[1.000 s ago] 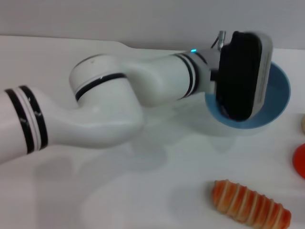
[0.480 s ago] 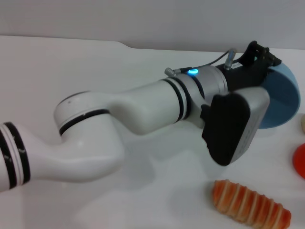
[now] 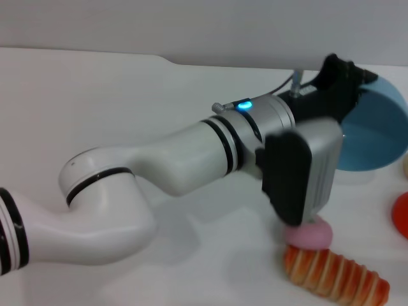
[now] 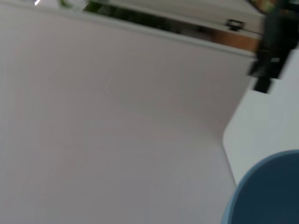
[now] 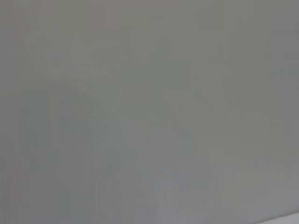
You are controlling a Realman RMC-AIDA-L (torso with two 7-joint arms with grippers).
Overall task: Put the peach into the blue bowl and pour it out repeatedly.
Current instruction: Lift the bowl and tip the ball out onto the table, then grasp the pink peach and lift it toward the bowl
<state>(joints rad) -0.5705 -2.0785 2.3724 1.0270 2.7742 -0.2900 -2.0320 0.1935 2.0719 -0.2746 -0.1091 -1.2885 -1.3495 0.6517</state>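
My left gripper [image 3: 347,73] is shut on the near rim of the blue bowl [image 3: 376,137] at the far right of the table and holds it tipped on its side. The bowl's edge also shows in the left wrist view [image 4: 266,191]. The pink peach [image 3: 310,233] lies on the table outside the bowl, just below my left wrist camera housing and touching the top of the striped loaf. My right gripper is out of view; the right wrist view shows only a blank grey surface.
An orange-and-white striped loaf [image 3: 335,275] lies at the front right. A red-orange round thing [image 3: 401,215] and a pale object [image 3: 405,167] sit at the right edge. My left arm spans the table's middle.
My left wrist has rotated and tipped the bowl over. The peach, hidden before, has come out and now lies on the table against the loaf.
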